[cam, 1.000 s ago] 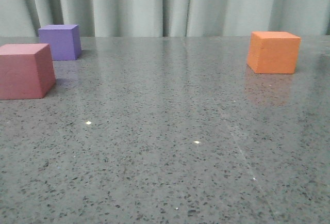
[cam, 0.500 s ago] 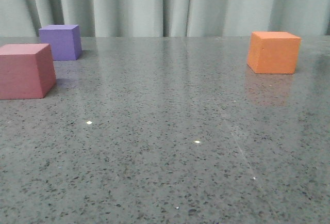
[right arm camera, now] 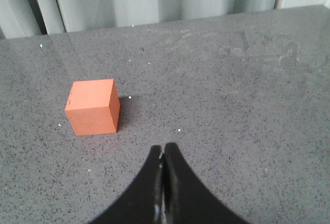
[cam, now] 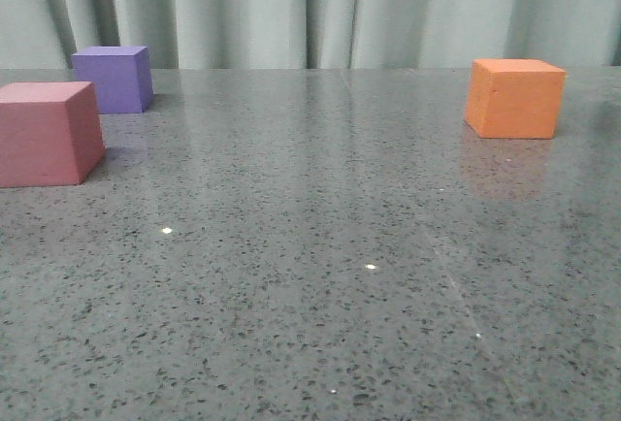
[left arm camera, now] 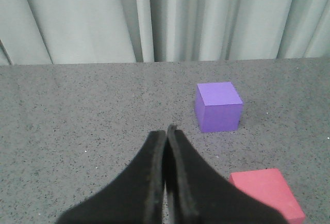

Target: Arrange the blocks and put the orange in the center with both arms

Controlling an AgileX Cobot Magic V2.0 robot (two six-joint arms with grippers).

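The pinkish-red cube (cam: 47,134) sits at the near left of the grey speckled table, the purple cube (cam: 114,79) just behind it, and the orange cube (cam: 514,98) far right. No arm shows in the front view. In the left wrist view my left gripper (left arm camera: 166,131) is shut and empty above the table, short of the purple cube (left arm camera: 218,106) and beside the pinkish-red cube (left arm camera: 267,190). In the right wrist view my right gripper (right arm camera: 163,148) is shut and empty, a little short of and beside the orange cube (right arm camera: 93,106).
The table (cam: 320,246) is a glossy grey speckled slab. A pale grey-green curtain (cam: 310,9) hangs right behind its far edge. Open tabletop lies between the left cubes and the orange cube.
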